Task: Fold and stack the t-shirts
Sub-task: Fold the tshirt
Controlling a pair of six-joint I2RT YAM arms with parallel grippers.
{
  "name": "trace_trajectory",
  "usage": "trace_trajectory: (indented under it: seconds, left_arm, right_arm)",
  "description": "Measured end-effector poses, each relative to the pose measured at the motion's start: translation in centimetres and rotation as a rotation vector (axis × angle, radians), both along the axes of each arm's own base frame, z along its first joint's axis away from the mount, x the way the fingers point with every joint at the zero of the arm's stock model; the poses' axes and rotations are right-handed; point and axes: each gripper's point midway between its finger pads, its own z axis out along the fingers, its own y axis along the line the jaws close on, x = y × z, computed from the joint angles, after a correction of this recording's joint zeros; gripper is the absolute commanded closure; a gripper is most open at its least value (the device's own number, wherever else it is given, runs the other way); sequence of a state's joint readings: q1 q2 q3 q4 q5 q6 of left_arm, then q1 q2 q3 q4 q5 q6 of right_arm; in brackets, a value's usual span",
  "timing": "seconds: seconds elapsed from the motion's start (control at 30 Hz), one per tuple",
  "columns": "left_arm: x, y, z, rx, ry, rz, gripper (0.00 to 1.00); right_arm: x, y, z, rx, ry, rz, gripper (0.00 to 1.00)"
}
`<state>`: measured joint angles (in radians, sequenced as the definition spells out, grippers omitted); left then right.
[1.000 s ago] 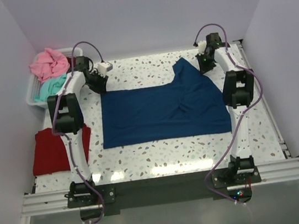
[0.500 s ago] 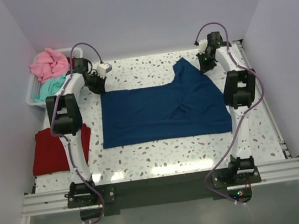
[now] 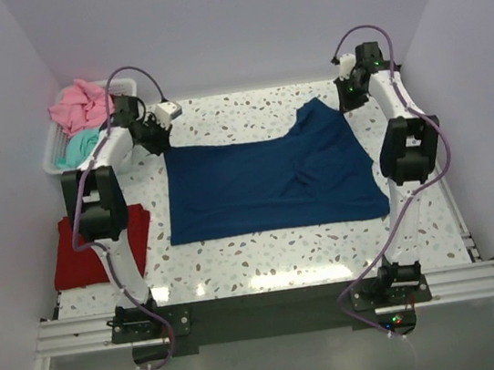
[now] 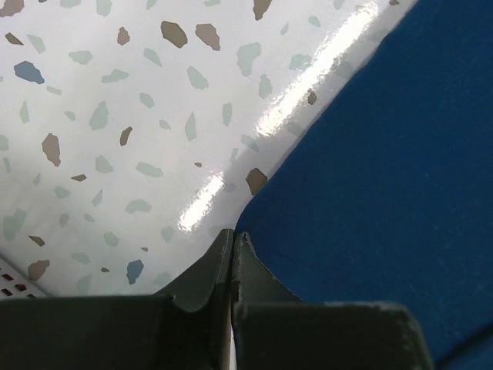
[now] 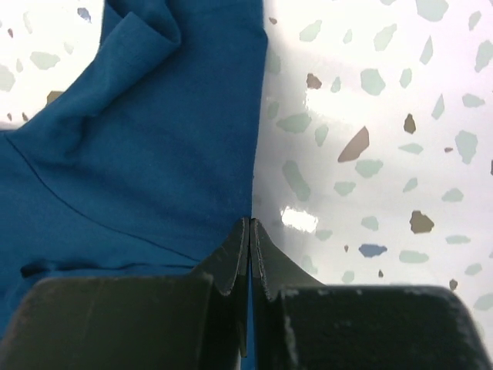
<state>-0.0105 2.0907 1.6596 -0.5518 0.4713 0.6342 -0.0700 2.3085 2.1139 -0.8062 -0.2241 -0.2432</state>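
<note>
Navy t-shirt: spread flat, mid tabletop.
Dark red t-shirt: folded, to its left, apart.
White basket: beyond its far-left corner, holding pink t-shirt above teal t-shirt.
Left tool: at its far-left corner.
Right tool: at its far-right sleeve.

White speckled terrazzo tabletop with grey, brown and blue chips, bright glare patches along its near side, white perforated plastic basket at the far left corner, plain pale lavender walls on three sides, silver aluminium rail along the near edge
</note>
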Motion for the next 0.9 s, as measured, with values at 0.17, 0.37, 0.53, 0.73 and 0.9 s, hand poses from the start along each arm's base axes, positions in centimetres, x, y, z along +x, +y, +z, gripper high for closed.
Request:
trace_trajectory:
  seconds: [0.17,0.37,0.53,0.73,0.9]
  left_arm:
    - [-1.4,0.0,1.4,0.014,-0.042,-0.036,1.0]
    - [-2.9,0.1,2.3,0.04,-0.076,-0.086,1.0]
    - [-5.0,0.2,2.5,0.069,-0.091,-0.135,1.0]
    - [-7.5,0.3,3.0,0.1,-0.123,-0.198,1.0]
    - [-9.3,0.3,3.2,0.12,-0.14,-0.24,1.0]
  right_arm:
    - [-1.5,-0.4,1.5,-0.002,-0.001,0.001,1.0]
    - [-3.7,-1.2,3.7,-0.015,-0.005,0.01,1.0]
    - [-6.2,-1.9,5.5,-0.025,-0.005,0.015,1.0]
    - [-10.1,-2.3,6.0,-0.035,0.028,0.024,1.0]
    - [-13.4,-2.3,5.5,-0.04,0.065,0.034,1.0]
